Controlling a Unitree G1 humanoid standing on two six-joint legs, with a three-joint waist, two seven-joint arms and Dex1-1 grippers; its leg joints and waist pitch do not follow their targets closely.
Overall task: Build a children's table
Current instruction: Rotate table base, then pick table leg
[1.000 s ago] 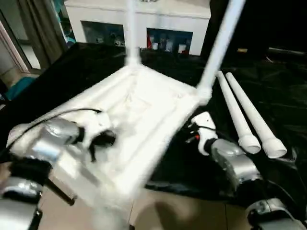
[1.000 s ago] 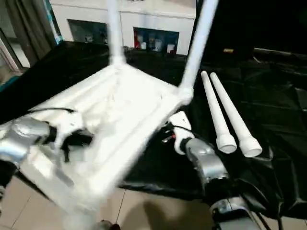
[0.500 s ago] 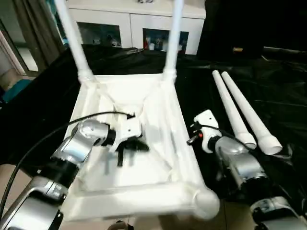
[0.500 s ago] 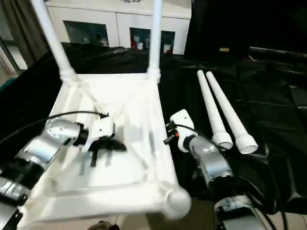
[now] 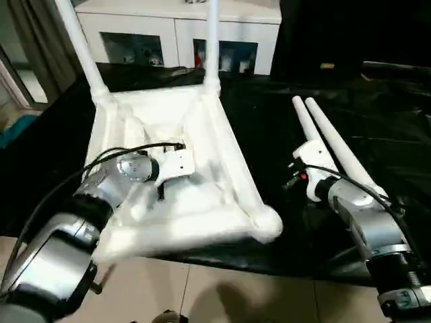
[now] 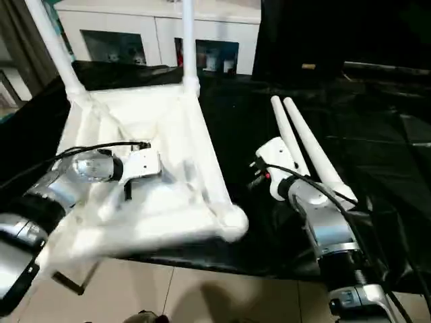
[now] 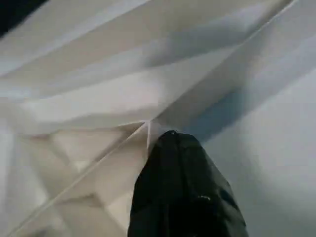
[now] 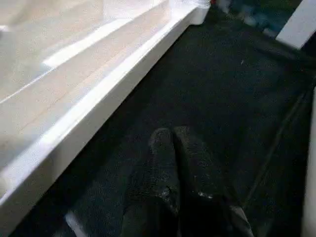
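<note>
The children's table top (image 5: 214,138) lies upside down on the black cloth, ribbed underside up. Two white legs (image 5: 84,47) (image 5: 212,40) stand in its far corner sockets. The near right socket (image 5: 268,223) is empty. Two loose legs (image 5: 337,145) lie side by side on the cloth to the right. My left gripper (image 5: 160,194) is shut, with its black fingertips (image 7: 170,143) pressed against a rib inside the top. Between the top's right rim and the loose legs, my right gripper (image 5: 291,182) hangs shut over the cloth, holding nothing; its fingers (image 8: 163,143) are pressed together.
A white cabinet with glass doors (image 5: 175,33) stands behind the work surface. The black cloth (image 5: 269,114) covers the surface, and the top's near edge hangs over its front edge above the tiled floor (image 5: 222,296). A curtain (image 5: 34,40) hangs at the far left.
The table top has swung round from a tilted, skewed pose to lie flatter and further left. My right gripper has moved away from the rim towards the loose legs.
</note>
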